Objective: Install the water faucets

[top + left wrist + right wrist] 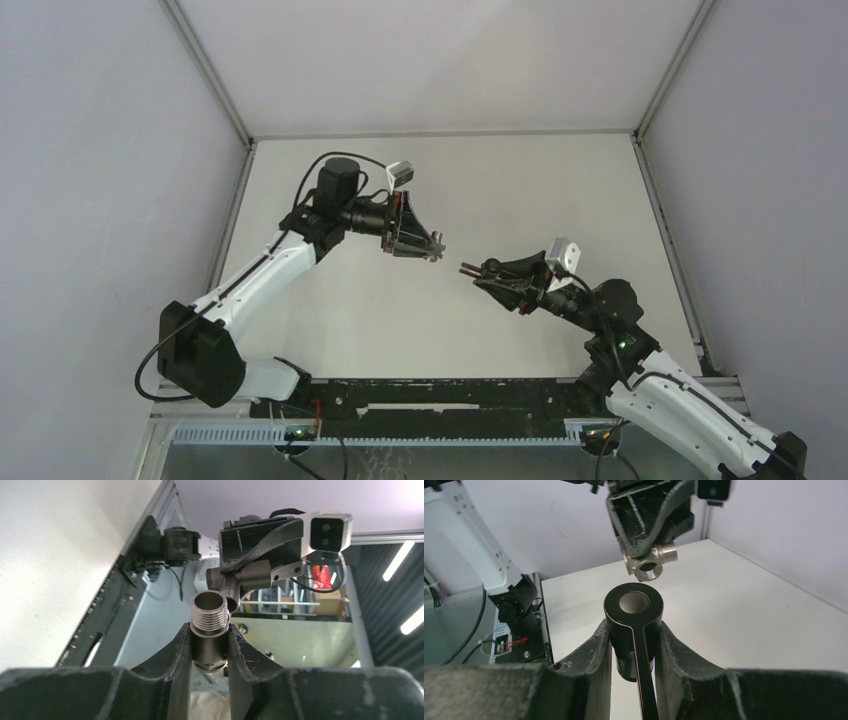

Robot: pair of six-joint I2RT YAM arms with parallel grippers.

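Your table (480,180) carries neither part; both are held in the air above its middle. The left arm (270,265) reaches in from its side and the right arm (660,395) from the other, so the two pincers face each other tip to tip, near but apart.

Your left pincer (432,248) is clenched on the silvery fitting (209,612), whose threaded end projects past the fingertips. Your right pincer (478,272) is clenched on the dark tap piece (634,605). A straight stub of that piece leads, the round head behind it, and its thin lever (644,680) runs back between the fingers, so its long axis lies along the pincer.

From the right wrist view the fitting sits just beyond and slightly above the tap piece's head, with an open mouth turned toward it and the threaded stub off to the side. Neither arm looks nearer than the other. The coming move likely turns on lining the tap piece's leading stub up with the fitting before you close the gap.

No brand, label or writing can be read on either part.
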